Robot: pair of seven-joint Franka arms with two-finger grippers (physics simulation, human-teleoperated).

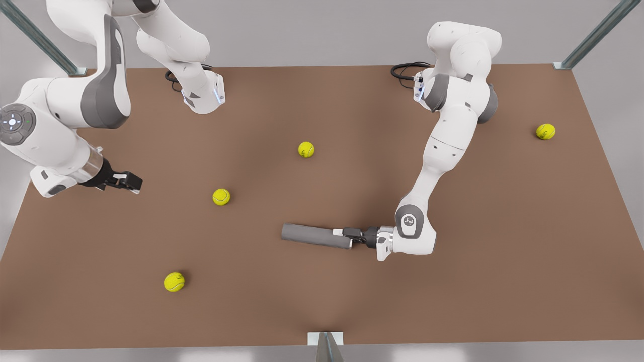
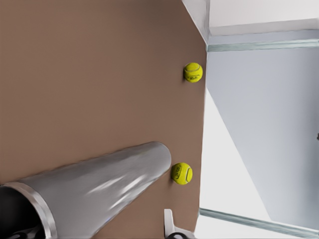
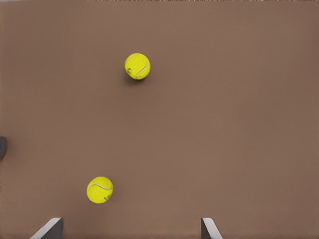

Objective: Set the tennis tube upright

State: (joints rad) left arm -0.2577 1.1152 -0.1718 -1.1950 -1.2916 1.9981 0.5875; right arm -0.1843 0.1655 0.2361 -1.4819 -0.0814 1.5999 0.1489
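The grey tennis tube (image 1: pixel 314 235) lies flat on the brown table (image 1: pixel 453 301), near the middle, running along the front view's left-right line. My left gripper (image 1: pixel 347 236), on the arm at the front view's right, is at the tube's right end and shut on its rim. In the left wrist view the tennis tube (image 2: pixel 99 189) stretches away from the camera, its rimmed mouth closest. My right gripper (image 1: pixel 128 181) hovers open over the table at the front view's left, far from the tube. Its fingertips (image 3: pixel 50 226) stand wide apart with nothing between them.
Several yellow-green tennis balls lie scattered: one (image 1: pixel 306 149) behind the tube, one (image 1: pixel 221 196) to its left, one (image 1: pixel 174 281) near the front edge, one (image 1: pixel 545 131) at the far right. A metal bracket (image 1: pixel 325 342) sits at the front edge.
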